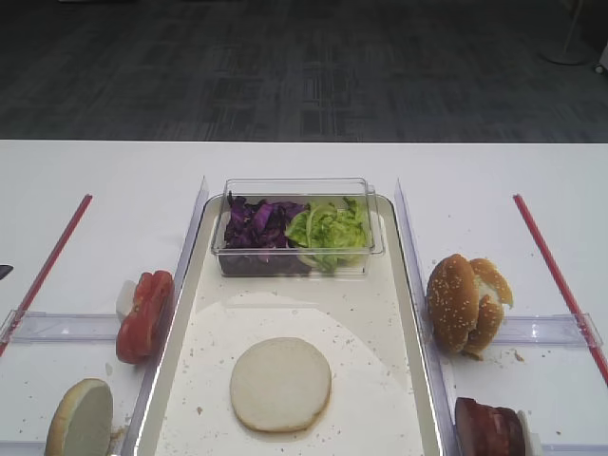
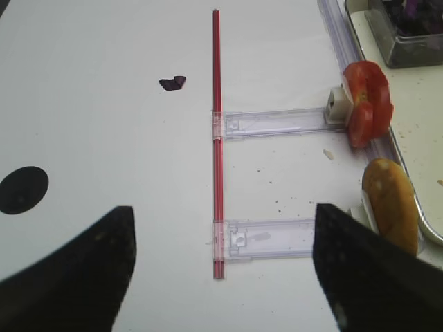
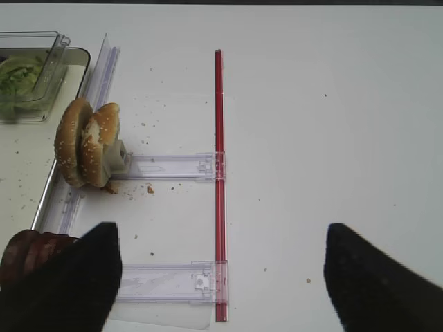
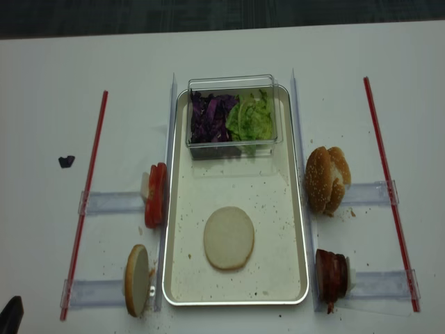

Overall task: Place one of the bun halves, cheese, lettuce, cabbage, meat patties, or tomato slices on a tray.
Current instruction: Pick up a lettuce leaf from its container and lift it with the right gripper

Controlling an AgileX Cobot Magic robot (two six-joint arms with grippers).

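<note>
A shiny metal tray (image 4: 295,229) lies in the middle of the white worktop (image 4: 42,104). One pale round bun half (image 4: 229,238) lies flat, cut side up, on the tray, toward 6 o'clock. At the 12 o'clock end of the tray stands a clear plastic box (image 4: 233,82). In it, purple cabbage shreds (image 4: 211,117) fill the 9 o'clock side and green lettuce leaves (image 4: 250,118) fill the 3 o'clock side.

At 9 o'clock, just beside the tray, red tomato slices (image 4: 156,195) stand on edge against a clear plastic holder (image 4: 111,202). Toward 7 o'clock another bun half with a golden crust (image 4: 136,280) stands on edge. At 3 o'clock, two sesame bun tops (image 4: 327,179) lean together on edge. Toward 5 o'clock dark brown meat patties (image 4: 329,276) stand on edge. I cannot see any cheese.

A thin red strip (image 4: 87,198) runs along the worktop well out at 9 o'clock, and another red strip (image 4: 389,188) at 3 o'clock. A small purple cabbage scrap (image 4: 66,161) lies alone out past the 9 o'clock strip.

In the right wrist view, the right gripper (image 3: 221,277) hangs above the worktop. Its two black fingers (image 3: 374,283) are wide apart and hold nothing. In the left wrist view, the left gripper (image 2: 221,270) is also spread wide and holds nothing. A black round mark (image 2: 23,189) sits on the worktop near it.
</note>
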